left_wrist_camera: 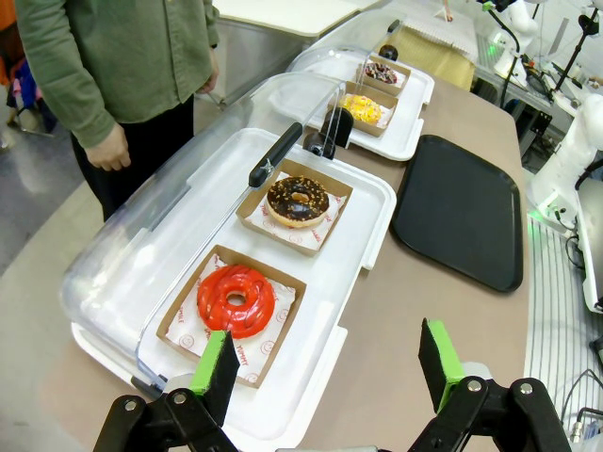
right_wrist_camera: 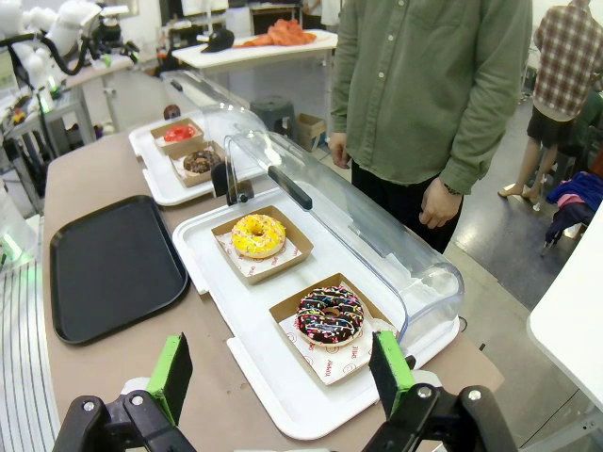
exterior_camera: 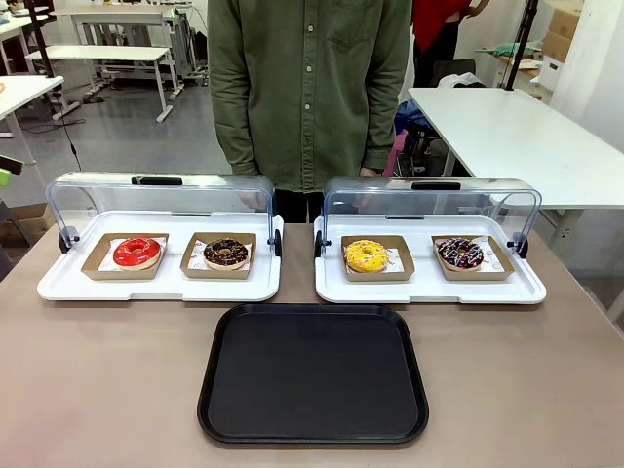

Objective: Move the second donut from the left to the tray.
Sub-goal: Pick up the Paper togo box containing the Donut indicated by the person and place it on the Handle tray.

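The second donut from the left (exterior_camera: pixel 227 253) has dark chocolate icing with pale sprinkles and sits in a brown cardboard holder on the left white tray; it also shows as the chocolate donut (left_wrist_camera: pixel 298 201) in the left wrist view and far off (right_wrist_camera: pixel 199 162) in the right wrist view. The black tray (exterior_camera: pixel 314 373) lies flat at the table's near middle, with its rim (left_wrist_camera: pixel 459 212) nearer to me than the white tray and its rim (right_wrist_camera: pixel 111 266) left of the right white tray. My left gripper (left_wrist_camera: pixel 328 363) stands open above the table near the red donut. My right gripper (right_wrist_camera: pixel 283 374) stands open near the multicoloured-sprinkle donut.
A red-glazed donut (exterior_camera: pixel 136 253) shares the left white tray (exterior_camera: pixel 161 288). A yellow donut (exterior_camera: pixel 366 255) and a dark multicoloured-sprinkle donut (exterior_camera: pixel 459 253) sit on the right white tray (exterior_camera: pixel 429 291). Both clear domed lids are swung open toward the person (exterior_camera: pixel 307 88) standing at the far side.
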### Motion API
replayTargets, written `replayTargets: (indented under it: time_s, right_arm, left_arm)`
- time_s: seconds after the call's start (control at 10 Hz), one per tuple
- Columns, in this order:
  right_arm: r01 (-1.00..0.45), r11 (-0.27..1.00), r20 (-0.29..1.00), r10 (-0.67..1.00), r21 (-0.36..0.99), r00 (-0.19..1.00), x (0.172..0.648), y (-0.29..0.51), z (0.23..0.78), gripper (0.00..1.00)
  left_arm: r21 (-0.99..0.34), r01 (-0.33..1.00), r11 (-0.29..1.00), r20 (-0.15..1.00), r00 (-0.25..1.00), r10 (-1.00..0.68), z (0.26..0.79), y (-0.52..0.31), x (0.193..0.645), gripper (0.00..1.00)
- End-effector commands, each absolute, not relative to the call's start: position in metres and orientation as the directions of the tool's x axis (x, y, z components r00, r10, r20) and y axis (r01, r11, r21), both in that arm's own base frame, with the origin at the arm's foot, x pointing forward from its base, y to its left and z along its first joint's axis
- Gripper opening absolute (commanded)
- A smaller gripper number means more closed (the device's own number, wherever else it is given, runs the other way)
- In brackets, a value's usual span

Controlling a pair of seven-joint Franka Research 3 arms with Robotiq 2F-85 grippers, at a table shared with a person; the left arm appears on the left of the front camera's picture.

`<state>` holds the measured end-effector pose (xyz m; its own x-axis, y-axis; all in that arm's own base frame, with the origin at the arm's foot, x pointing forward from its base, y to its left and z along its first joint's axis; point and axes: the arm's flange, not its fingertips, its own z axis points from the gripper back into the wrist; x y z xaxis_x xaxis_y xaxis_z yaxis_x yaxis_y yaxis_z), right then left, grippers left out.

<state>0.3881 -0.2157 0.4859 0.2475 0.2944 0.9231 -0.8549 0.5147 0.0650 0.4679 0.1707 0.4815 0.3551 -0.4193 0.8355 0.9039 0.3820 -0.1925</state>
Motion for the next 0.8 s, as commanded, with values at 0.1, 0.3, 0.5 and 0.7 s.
replayTargets:
  time_s: [0.1, 0.3, 0.5, 0.7]
  right_arm:
    - [-0.857, 0.512, 0.925, 0.293, 0.062, 0.241, 0.3883, -0.2149, 0.4873, 1.0]
    - [-0.857, 0.512, 0.925, 0.293, 0.062, 0.241, 0.3883, -0.2149, 0.4873, 1.0]
    - [-0.857, 0.512, 0.925, 0.293, 0.062, 0.241, 0.3883, -0.2149, 0.4873, 1.0]
    - [-0.857, 0.512, 0.925, 0.293, 0.062, 0.241, 0.3883, -0.2149, 0.4873, 1.0]
  left_arm:
    - [-0.193, 0.904, 0.382, 0.832, 0.357, -0.424, 0.4832, 0.1701, 0.4678, 1.0]
    - [-0.193, 0.904, 0.382, 0.832, 0.357, -0.424, 0.4832, 0.1701, 0.4678, 1.0]
    - [-0.193, 0.904, 0.382, 0.832, 0.357, -0.424, 0.4832, 0.1701, 0.4678, 1.0]
    - [-0.193, 0.904, 0.382, 0.832, 0.357, -0.424, 0.4832, 0.1701, 0.4678, 1.0]
